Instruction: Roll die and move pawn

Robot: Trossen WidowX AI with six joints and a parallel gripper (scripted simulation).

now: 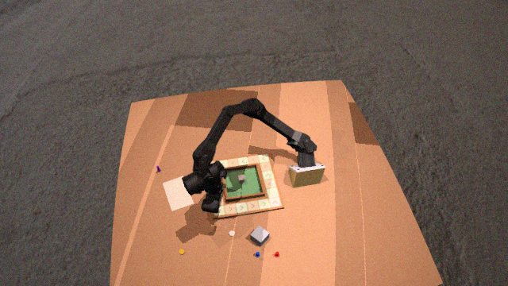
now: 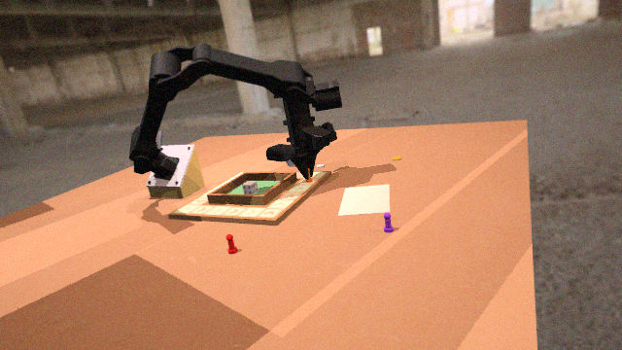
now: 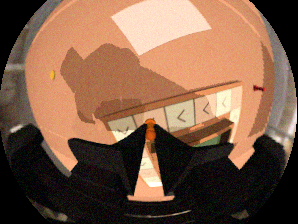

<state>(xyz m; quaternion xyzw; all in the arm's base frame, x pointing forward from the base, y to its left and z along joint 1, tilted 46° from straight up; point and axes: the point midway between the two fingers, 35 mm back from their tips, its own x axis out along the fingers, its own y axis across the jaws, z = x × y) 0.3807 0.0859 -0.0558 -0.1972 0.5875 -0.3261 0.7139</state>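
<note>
The orange pawn (image 3: 150, 131) stands on a square of the board (image 2: 228, 212), at the board's edge nearest the pale sheet (image 2: 365, 199), and the fingers are clamped on it from above. The die (image 2: 250, 188) lies inside the green tray (image 2: 233, 198) at the board's centre. Away from the board, on the table (image 2: 437, 272), a purple pawn (image 2: 388, 222) stands just beyond the pale sheet, and a red pawn (image 2: 231, 244) stands apart off the board's other side. The arm's base block (image 2: 177, 172) sits just beside the board.
</note>
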